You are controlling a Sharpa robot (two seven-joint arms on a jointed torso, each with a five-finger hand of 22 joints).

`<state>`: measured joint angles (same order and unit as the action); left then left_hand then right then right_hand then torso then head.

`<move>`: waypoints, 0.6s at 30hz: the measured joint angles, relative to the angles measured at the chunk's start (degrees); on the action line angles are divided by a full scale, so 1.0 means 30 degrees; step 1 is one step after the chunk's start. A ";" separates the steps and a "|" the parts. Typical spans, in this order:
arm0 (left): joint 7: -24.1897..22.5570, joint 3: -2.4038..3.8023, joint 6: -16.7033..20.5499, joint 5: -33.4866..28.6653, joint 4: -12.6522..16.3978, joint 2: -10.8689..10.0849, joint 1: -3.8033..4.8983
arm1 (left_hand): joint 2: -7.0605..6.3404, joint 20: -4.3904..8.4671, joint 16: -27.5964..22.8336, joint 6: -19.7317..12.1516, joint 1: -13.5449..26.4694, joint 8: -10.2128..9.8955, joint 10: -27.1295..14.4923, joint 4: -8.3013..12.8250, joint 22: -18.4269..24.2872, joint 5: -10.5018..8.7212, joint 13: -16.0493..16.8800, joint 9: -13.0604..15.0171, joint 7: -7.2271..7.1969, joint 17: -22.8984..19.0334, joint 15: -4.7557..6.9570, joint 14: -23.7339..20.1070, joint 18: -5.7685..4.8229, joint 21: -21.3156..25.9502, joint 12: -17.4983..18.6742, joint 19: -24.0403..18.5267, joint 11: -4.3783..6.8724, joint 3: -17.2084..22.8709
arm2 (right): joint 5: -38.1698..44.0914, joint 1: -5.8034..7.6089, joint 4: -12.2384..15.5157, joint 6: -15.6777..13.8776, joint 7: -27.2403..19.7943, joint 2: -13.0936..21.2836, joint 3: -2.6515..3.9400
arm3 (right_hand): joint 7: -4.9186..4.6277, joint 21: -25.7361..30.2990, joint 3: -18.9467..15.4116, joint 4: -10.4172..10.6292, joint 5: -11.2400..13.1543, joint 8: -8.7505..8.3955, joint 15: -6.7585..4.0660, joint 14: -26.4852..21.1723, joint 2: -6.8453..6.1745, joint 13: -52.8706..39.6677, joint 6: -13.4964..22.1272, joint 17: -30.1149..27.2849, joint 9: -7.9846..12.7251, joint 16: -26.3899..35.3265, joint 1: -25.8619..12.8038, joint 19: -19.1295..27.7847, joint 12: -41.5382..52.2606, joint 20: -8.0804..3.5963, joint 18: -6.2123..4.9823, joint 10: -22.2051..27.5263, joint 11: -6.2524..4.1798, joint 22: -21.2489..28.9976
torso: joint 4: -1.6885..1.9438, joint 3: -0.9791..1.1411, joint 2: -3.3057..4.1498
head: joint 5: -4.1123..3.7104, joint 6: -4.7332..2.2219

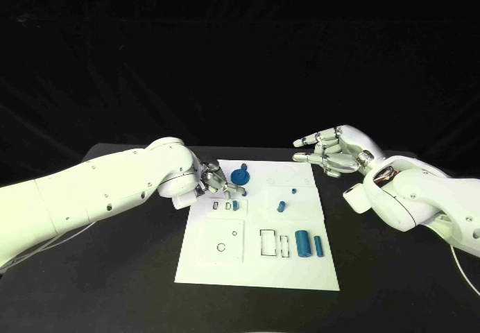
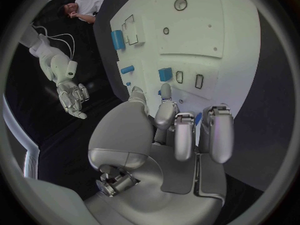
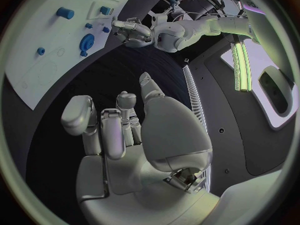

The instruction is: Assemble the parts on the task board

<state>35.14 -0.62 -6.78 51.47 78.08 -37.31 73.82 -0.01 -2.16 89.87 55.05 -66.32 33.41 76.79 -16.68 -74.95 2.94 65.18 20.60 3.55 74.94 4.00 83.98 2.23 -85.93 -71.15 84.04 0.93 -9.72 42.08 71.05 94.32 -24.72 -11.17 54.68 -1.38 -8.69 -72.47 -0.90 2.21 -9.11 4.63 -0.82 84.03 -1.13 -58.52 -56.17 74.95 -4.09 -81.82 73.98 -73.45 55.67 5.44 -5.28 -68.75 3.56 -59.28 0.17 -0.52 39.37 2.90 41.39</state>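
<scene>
I'm seeing my left hand curling over the board's edge — holding nothing (I think); right hand hovering, fingers apart.

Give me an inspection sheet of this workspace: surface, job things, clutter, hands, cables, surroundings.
Surface: black table, bare around the board.
Job's things: white task board mid-table; blue round part near its far edge, two blue cylinders lying side by side at the board's right, small blue pieces between.
Clutter: nothing seen.
Hands: left hand over the board's far left corner beside the round part, holding nothing that can be made out; right hand raised off the board's far right corner, fingers apart, empty.
Cables: thin cable beside the right arm.
Surroundings: dark.
</scene>
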 measured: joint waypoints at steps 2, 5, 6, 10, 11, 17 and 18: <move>0.0283 -0.0041 -0.0195 0.0398 -0.0288 0.0243 0.0033 | 0.0000 0.0004 0.0000 -0.0066 0.0000 0.0178 0.0002 0.0008 0.0001 0.0000 0.0172 0.0173 -0.0066 0.0000 0.0000 -0.0001 0.0000 -0.0052 -0.0100 0.0003 0.0002 -0.0101 | -0.0010 0.0002 -0.0032 0.0045 0.0000 0.0001 -0.0001 | -0.0015 0.0000 -0.0093 0.0003 0.0000 0.0000 0.0000 0.0001 0.0000 0.0000 0.0015 -0.0001 0.0000 0.0000 0.0000 0.0000 0.0000 0.0000 0.0001 0.0000 0.0000 0.0010 | -0.0002 -0.0002 0.0013 | 0.0015 0.0004; 0.0628 -0.0110 -0.0484 0.0907 -0.0659 0.0540 0.0043 | 0.0104 0.0004 0.0000 -0.0131 0.0103 0.0318 0.0068 0.0038 0.0001 0.0000 0.0280 0.0354 -0.0131 -0.0001 0.0000 0.0000 0.0002 -0.0128 -0.0176 0.0003 0.0068 -0.0283 | -0.0017 0.0003 -0.0067 0.0118 0.0011 0.0001 -0.0007 | -0.0016 0.0000 -0.0093 0.0003 0.0000 0.0000 0.0000 0.0001 0.0000 0.0000 0.0015 -0.0001 0.0000 0.0000 0.0000 0.0000 0.0000 0.0000 0.0001 0.0000 0.0000 0.0010 | -0.0007 -0.0007 0.0026 | 0.0027 0.0005; 0.0712 -0.0121 -0.0574 0.1020 -0.0743 0.0617 0.0043 | 0.0104 0.0003 0.0000 -0.0134 0.0103 0.0323 0.0068 0.0039 0.0001 0.0000 0.0297 0.0401 -0.0134 0.0000 0.0002 0.0001 -0.0001 -0.0128 -0.0177 0.0003 0.0068 -0.0287 | -0.0017 0.0003 -0.0080 0.0138 0.0016 0.0001 -0.0007 | 0.0027 0.0000 -0.0127 0.0037 -0.0074 0.0000 0.0000 0.0001 0.0000 0.0020 0.0059 -0.0001 -0.0001 0.0000 0.0000 0.0000 0.0000 0.0000 0.0001 0.0000 0.0000 0.0015 | -0.0015 -0.0005 0.0027 | 0.0029 0.0020; 0.0963 -0.0143 -0.0919 0.1372 -0.1004 0.0880 0.0047 | 0.0235 0.0073 0.0000 -0.0202 -0.0029 0.0539 0.0068 0.0047 0.0002 0.0001 0.0393 0.0666 -0.0202 -0.0002 0.0132 -0.0004 0.0004 -0.0128 -0.0224 -0.0067 0.0068 -0.0536 | -0.0018 0.0004 -0.0182 0.0226 0.0040 -0.0017 -0.0017 | 0.0049 0.0116 -0.0334 0.0130 -0.0232 0.0000 -0.0001 0.0000 0.0077 0.0058 0.0084 -0.0003 -0.0001 0.0000 -0.0077 0.0000 0.0000 0.0000 0.0003 -0.0001 0.0000 0.0053 | -0.0029 -0.0018 0.0044 | 0.0026 0.0079; 0.1006 -0.0146 -0.0999 0.1434 -0.1063 0.0931 0.0048 | 0.0235 0.0072 0.0000 -0.0202 -0.0029 0.0539 0.0068 0.0030 0.0002 0.0001 0.0406 0.0690 -0.0203 -0.0002 0.0133 -0.0003 0.0005 -0.0128 -0.0251 -0.0067 0.0068 -0.0554 | -0.0018 0.0004 -0.0203 0.0248 0.0047 -0.0024 -0.0020 | 0.0049 0.0116 -0.0334 0.0131 -0.0257 0.0000 -0.0001 0.0000 0.0077 0.0058 0.0084 -0.0003 -0.0001 0.0000 -0.0077 0.0000 0.0000 0.0000 0.0003 0.0000 0.0000 0.0054 | -0.0033 -0.0024 0.0044 | 0.0016 0.0095; 0.1168 -0.0152 -0.1447 0.1663 -0.1324 0.1115 0.0056 | 0.0247 0.0072 0.0000 -0.0339 -0.0041 0.0665 0.0067 0.0082 0.0003 0.0002 0.0438 0.0789 -0.0200 -0.0004 0.0131 -0.0003 0.0002 -0.0128 -0.0309 -0.0067 0.0068 -0.0605 | -0.0018 0.0005 -0.0320 0.0357 0.0091 -0.0055 -0.0040 | 0.0049 0.0116 -0.0395 0.0191 -0.0259 0.0000 -0.0001 0.0001 0.0076 0.0091 0.0084 -0.0004 -0.0001 0.0000 -0.0076 0.0000 0.0000 0.0001 0.0003 -0.0001 0.0000 0.0095 | -0.0027 -0.0027 0.0048 | 0.0011 0.0159; 0.1180 -0.0153 -0.1511 0.1682 -0.1347 0.1129 0.0056 | 0.0333 0.0073 0.0000 -0.0339 -0.0129 0.0665 0.0067 0.0050 0.0004 0.0002 0.0443 0.0814 -0.0200 -0.0004 0.0132 -0.0004 0.0003 -0.0128 -0.0309 -0.0067 0.0068 -0.0638 | -0.0017 0.0005 -0.0334 0.0368 0.0100 -0.0059 -0.0044 | 0.0049 0.0116 -0.0412 0.0208 -0.0258 0.0000 -0.0001 0.0001 0.0076 0.0091 0.0084 -0.0004 -0.0001 0.0000 -0.0077 -0.0001 0.0000 0.0001 0.0002 -0.0001 0.0000 0.0095 | -0.0026 -0.0029 0.0048 | 0.0004 0.0168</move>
<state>38.68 -1.08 -11.31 56.52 74.04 -33.92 73.99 0.98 -1.94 89.86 54.03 -66.70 35.40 77.00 -16.53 -74.93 2.95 66.51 23.04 2.95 74.93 4.39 83.96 2.24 -86.32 -72.08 83.83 1.13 -11.63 42.03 71.07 93.32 -23.62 -10.88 54.50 -1.52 -8.54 -72.13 -2.14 2.84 -9.88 4.63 -0.82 84.03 -0.90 -58.25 -55.91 74.93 -4.10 -81.82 73.75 -73.45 55.67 5.45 -5.28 -68.75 3.56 -58.99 0.09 -0.61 39.51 2.91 41.89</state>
